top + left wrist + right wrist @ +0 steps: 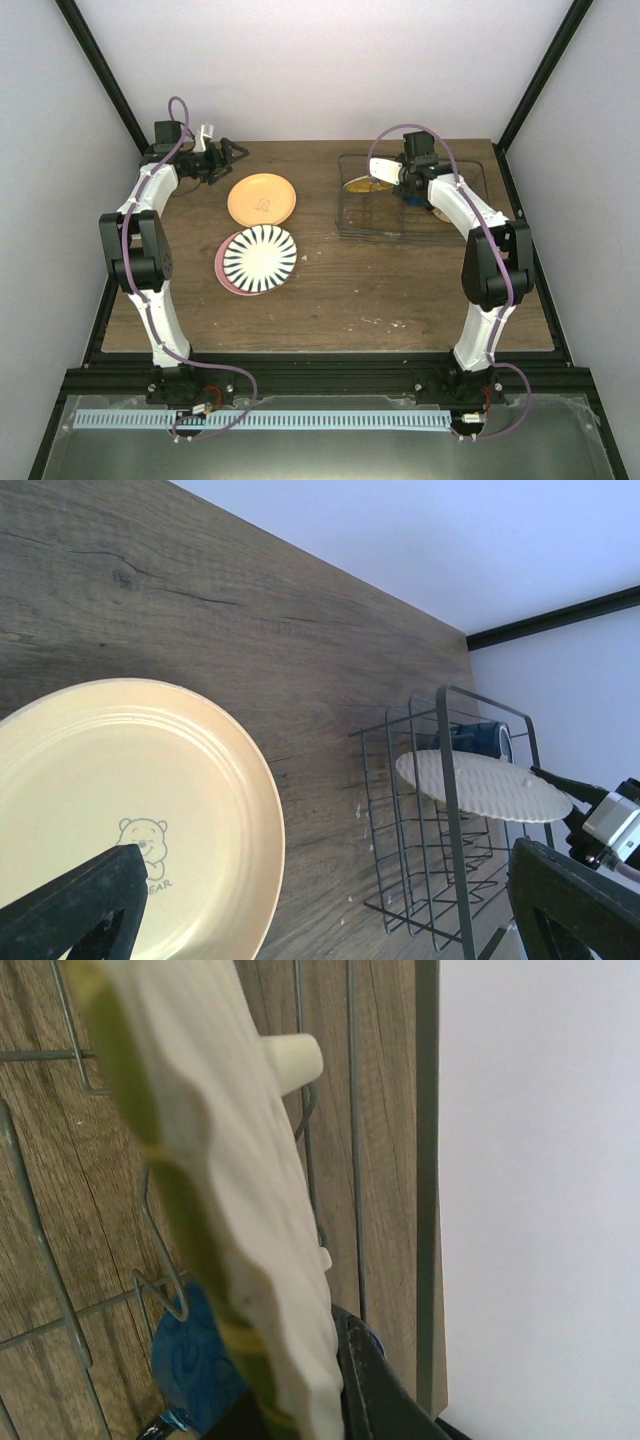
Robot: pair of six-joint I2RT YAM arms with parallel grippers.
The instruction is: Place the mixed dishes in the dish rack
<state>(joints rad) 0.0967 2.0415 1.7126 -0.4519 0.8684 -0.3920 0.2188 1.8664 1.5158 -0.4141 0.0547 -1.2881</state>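
Observation:
My right gripper (388,172) is shut on the rim of a yellow grid-patterned plate (358,184) and holds it tilted inside the dark wire dish rack (345,228). In the right wrist view the plate (230,1160) shows its cream ribbed underside edge-on, gripped at my jaws (320,1400). A dark blue mug (412,196) lies in the rack behind it. A yellow-orange plate with a bear print (261,198) lies flat on the table. A white plate with black radial stripes (259,257) rests on a pink plate (221,270). My left gripper (233,152) is open and empty behind the bear plate. No cream bowl shows.
The left wrist view shows the bear plate (120,810) below my open gripper (320,920), and the rack (452,810) with the held plate (480,785) and mug (478,738) beyond. Rack wires (352,1110) and the table's back edge lie close to the held plate.

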